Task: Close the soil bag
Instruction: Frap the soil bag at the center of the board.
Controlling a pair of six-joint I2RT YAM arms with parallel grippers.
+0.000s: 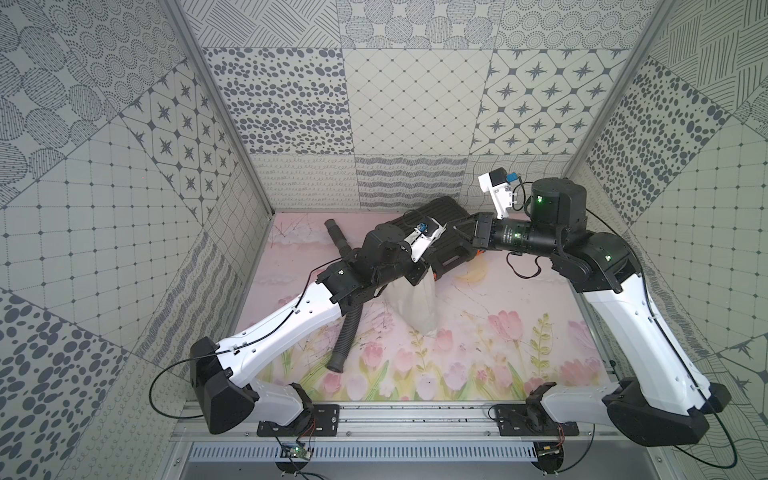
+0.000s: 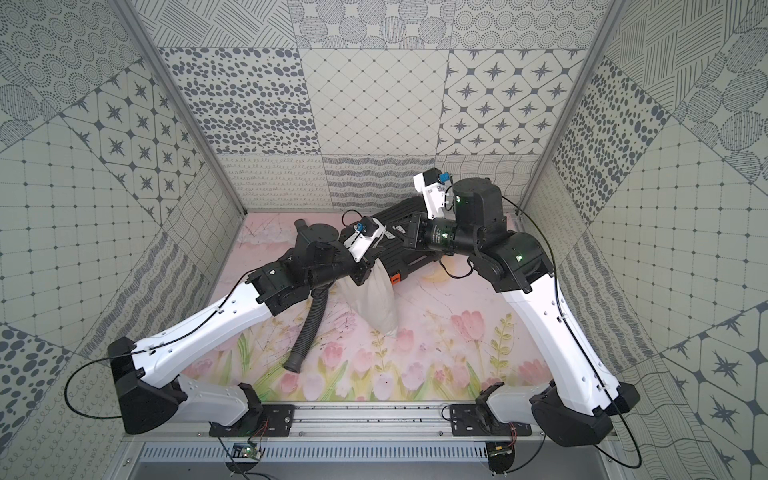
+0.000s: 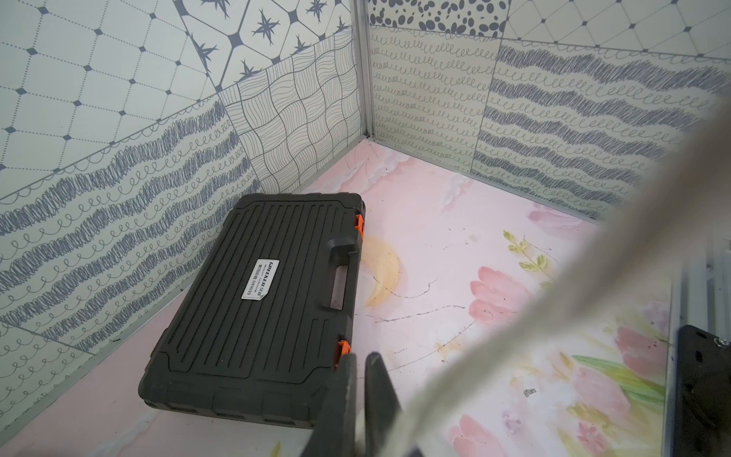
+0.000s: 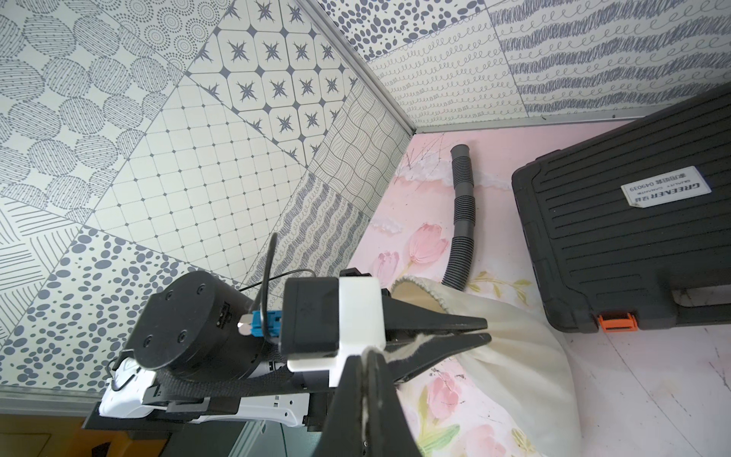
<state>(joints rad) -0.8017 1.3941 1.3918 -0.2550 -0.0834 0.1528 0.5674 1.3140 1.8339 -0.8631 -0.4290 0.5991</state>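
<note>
- Left hand (image 4: 487, 330) is clenching on the pale cord (image 4: 411, 341) near the bag's mouth. Right hand (image 4: 366, 356) is clenching too, pinching the same cord right beside it.
- Soil bag (image 2: 372, 301) is lying mid-desk, its mouth (image 4: 413, 287) end under the left hand, just beside the black case (image 3: 257, 300). The mouth is gaping with the tan inside showing, so we're judging the closing not yet done.
- We're reading the step as cinching. We're suggesting drawing the two hands apart along the cord's line, slow and even.
- We're also suggesting staying low to the desk (image 1: 478, 332) so the bag isn't lifting or spilling, and watching for the thin cord slipping out.
- Counting: two hands, one soil bag, one cord strand showing (a second we can't tell), one black case, one ribbed hose (image 1: 348, 332).
</note>
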